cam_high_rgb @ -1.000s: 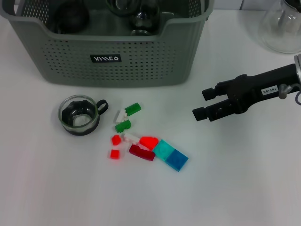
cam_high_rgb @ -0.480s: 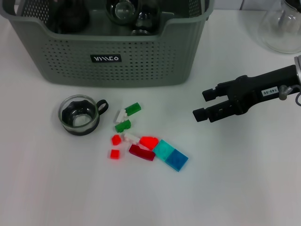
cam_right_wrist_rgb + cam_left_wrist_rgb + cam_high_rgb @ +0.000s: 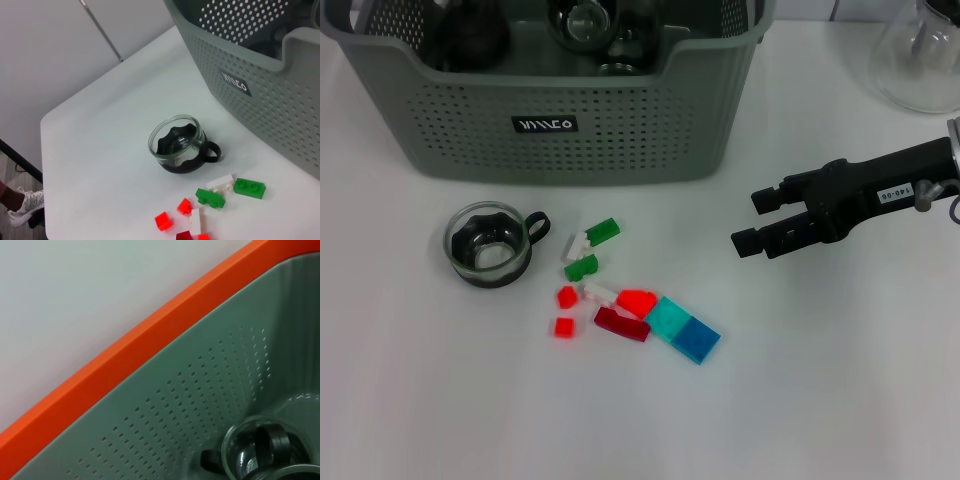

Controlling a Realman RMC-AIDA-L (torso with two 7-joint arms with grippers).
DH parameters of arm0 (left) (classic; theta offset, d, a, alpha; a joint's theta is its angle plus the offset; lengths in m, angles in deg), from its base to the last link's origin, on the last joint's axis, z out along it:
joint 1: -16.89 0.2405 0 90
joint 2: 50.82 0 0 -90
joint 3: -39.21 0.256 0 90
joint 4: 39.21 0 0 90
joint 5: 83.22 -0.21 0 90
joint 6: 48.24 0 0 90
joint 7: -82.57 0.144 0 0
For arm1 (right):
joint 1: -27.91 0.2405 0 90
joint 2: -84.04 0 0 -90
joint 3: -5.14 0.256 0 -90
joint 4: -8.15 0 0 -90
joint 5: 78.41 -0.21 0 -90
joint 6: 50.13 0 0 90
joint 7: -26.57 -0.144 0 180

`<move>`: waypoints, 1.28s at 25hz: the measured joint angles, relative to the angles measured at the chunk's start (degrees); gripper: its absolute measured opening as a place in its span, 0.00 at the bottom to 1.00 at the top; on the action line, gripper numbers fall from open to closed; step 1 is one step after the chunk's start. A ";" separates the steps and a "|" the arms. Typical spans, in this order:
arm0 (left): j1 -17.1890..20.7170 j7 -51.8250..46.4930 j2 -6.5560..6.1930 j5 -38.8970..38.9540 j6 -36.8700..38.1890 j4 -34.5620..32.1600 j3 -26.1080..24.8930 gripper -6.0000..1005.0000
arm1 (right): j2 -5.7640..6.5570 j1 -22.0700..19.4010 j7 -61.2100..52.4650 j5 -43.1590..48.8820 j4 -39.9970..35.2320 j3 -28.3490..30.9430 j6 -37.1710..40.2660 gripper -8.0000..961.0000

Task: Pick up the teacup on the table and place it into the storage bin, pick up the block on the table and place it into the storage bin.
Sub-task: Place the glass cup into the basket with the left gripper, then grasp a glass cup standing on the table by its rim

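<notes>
White tabletop [image 3: 840, 400]; right pincer [image 3: 758, 220] apart, empty, above it.
Teacup [image 3: 488, 244] and scattered blocks [image 3: 630, 305] in front of storage bin [image 3: 620, 130]; left pincer unseen; grey wall behind.

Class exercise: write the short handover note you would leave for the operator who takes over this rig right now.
Right gripper: open, empty, hovering above the table right of the blocks.
Left gripper: not visible; its wrist camera looks into the storage bin.
Teacup: on the table in front of the bin, left of the blocks.
Done: glass cups already lie in the bin.
Left: bin this teacup, then the blocks.
</notes>
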 joint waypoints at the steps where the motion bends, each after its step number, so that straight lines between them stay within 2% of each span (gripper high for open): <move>1: 0.05 0.00 0.03 0.00 -0.01 -0.08 0.00 0.05 | 0.00 -0.01 0.00 0.00 0.00 0.00 0.00 0.96; 13: 0.38 0.00 0.21 0.00 -0.12 -0.41 0.00 0.15 | 0.11 -0.04 0.00 0.00 -0.01 0.00 0.00 0.96; 18: 0.88 -0.06 0.24 0.00 0.94 -2.63 -0.02 0.33 | 0.16 -0.04 0.00 0.00 -0.04 0.09 0.02 0.96; 20: 1.99 -0.18 0.49 0.11 3.26 -6.65 -0.33 0.40 | 0.22 -0.04 0.00 0.00 -0.05 0.19 0.09 0.96; 24: 6.49 -0.38 2.00 0.72 10.13 -21.14 -2.21 0.55 | 0.44 -0.04 0.00 0.01 -0.13 0.25 0.22 0.96; 27: 9.82 -0.34 3.38 1.92 15.30 -33.45 -6.84 0.75 | 0.50 -0.04 0.19 0.01 -0.47 0.26 0.35 0.96; 29: 12.01 0.01 3.81 5.08 19.12 -40.59 -10.21 0.77 | 0.53 -0.04 0.36 0.01 -0.52 0.27 0.42 0.96; 31: 15.21 1.50 3.59 12.96 24.18 -48.06 -13.59 0.78 | 0.54 -0.03 0.71 -0.03 -0.60 0.26 0.53 0.96; 32: 19.09 4.94 2.76 25.17 30.06 -53.58 -16.75 0.79 | 0.55 0.04 0.86 -0.06 -0.64 0.27 0.50 0.96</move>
